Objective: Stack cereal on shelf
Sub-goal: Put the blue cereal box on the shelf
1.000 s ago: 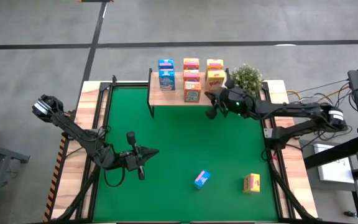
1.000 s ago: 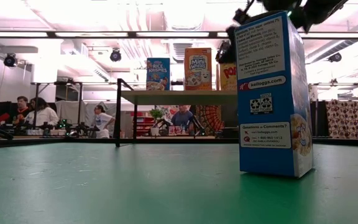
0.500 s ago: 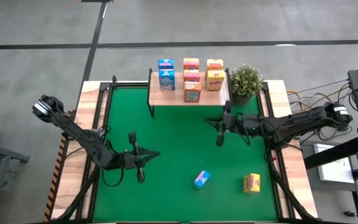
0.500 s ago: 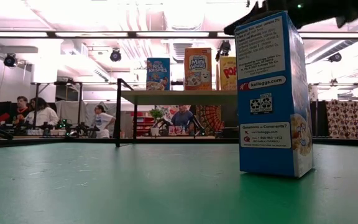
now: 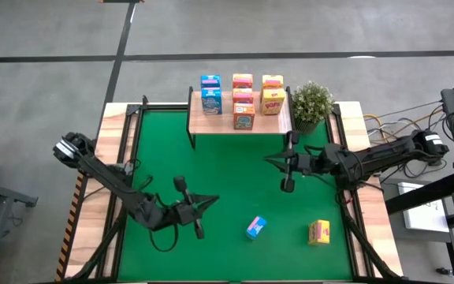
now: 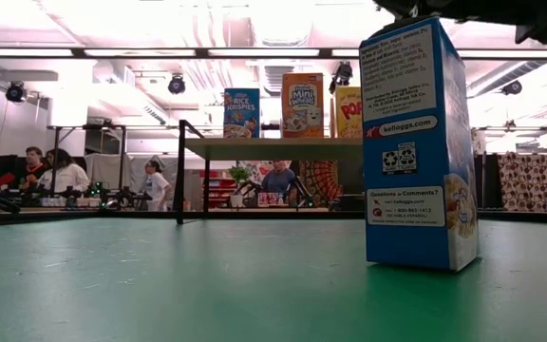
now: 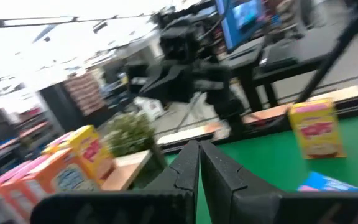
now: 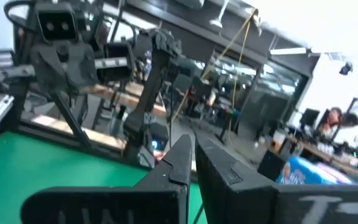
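Several cereal boxes stand on the light-wood shelf (image 5: 240,125) at the far edge: blue (image 5: 210,95), orange-red (image 5: 243,101), yellow (image 5: 272,95). One blue box (image 5: 256,227) stands on its end on the green mat (image 6: 416,142), and a yellow box (image 5: 319,232) stands to its right near the near edge. My left gripper (image 5: 213,201) hovers shut to the left of the blue box, pointing level to the right, above and past its far side. My right gripper (image 5: 267,160) hangs shut over the mat just in front of the shelf. In the left wrist view the yellow box (image 7: 316,127) and blue box (image 7: 328,183) lie ahead.
A green potted plant (image 5: 312,101) stands at the shelf's right end. A black rail frames the mat (image 5: 211,166); wooden table edges lie beyond it. People sit in the room behind the table (image 6: 60,171). Open mat lies between the two arms.
My right gripper has drawn back from the shelf toward the near edge and a little to the right, out over the mat. My left gripper has moved right and toward the near edge, closer to the blue box. No box has moved.
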`<move>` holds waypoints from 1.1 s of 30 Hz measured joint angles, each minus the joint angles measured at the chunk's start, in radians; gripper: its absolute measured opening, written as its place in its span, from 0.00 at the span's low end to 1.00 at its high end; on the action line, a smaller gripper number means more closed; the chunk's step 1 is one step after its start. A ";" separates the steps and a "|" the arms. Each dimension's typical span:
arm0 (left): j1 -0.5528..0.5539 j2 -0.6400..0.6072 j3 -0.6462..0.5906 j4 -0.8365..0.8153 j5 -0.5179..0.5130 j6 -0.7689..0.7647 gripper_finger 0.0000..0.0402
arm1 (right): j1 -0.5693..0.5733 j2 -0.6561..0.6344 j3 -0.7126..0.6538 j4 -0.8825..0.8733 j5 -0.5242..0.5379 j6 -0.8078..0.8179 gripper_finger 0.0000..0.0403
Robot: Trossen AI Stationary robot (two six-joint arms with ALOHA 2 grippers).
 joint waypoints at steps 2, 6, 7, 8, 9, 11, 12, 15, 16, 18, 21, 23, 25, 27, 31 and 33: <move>0.000 0.022 0.027 -0.021 -0.023 0.002 0.00 | 0.000 -0.015 0.000 0.001 -0.010 -0.014 0.03; -0.001 0.046 0.066 -0.068 -0.022 -0.023 0.00 | 0.000 -0.045 0.000 -0.001 -0.011 -0.035 0.03; -0.001 0.050 0.075 -0.078 -0.023 -0.033 0.00 | 0.000 -0.054 0.000 -0.001 -0.011 -0.036 0.03; 0.000 0.053 0.085 -0.085 -0.022 -0.040 0.00 | 0.000 -0.065 0.000 -0.002 -0.011 -0.038 0.03; 0.000 0.057 0.094 -0.094 -0.022 -0.046 0.00 | 0.000 -0.076 0.000 -0.002 -0.011 -0.043 0.03; 0.002 0.061 0.111 -0.121 -0.022 -0.059 0.00 | 0.000 -0.095 -0.003 -0.001 -0.011 -0.055 0.03; 0.003 0.062 0.120 -0.132 -0.021 -0.067 0.00 | 0.000 -0.107 -0.007 -0.002 -0.011 -0.061 0.03; 0.006 0.063 0.144 -0.172 0.001 -0.102 0.00 | 0.000 -0.145 -0.027 -0.002 -0.011 -0.079 0.03; 0.008 0.063 0.148 -0.183 0.020 -0.122 0.00 | 0.000 -0.160 -0.036 -0.002 -0.011 -0.079 0.03; 0.021 0.064 0.152 -0.199 0.079 -0.175 0.00 | 0.000 -0.188 -0.050 0.004 -0.011 -0.079 0.03; 0.054 0.064 0.153 -0.214 0.147 -0.301 0.00 | 0.000 -0.220 -0.069 0.002 -0.011 -0.071 0.03; 0.083 0.064 0.154 -0.264 0.198 -0.437 0.00 | 0.000 -0.236 -0.079 -0.002 -0.011 -0.071 0.03; 0.108 0.065 0.166 -0.348 0.250 -0.602 0.00 | 0.000 -0.244 -0.084 -0.002 -0.011 -0.071 0.03; 0.126 0.065 0.203 -0.459 0.299 -0.767 0.00 | 0.000 -0.252 -0.089 -0.002 -0.011 -0.071 0.03; 0.135 0.072 0.328 -0.771 0.340 -1.118 0.00 | 0.000 -0.255 -0.093 -0.003 -0.011 -0.072 0.03; 0.133 0.097 0.406 -0.927 0.333 -1.272 0.00 | 0.000 -0.255 -0.092 -0.008 -0.005 -0.072 0.03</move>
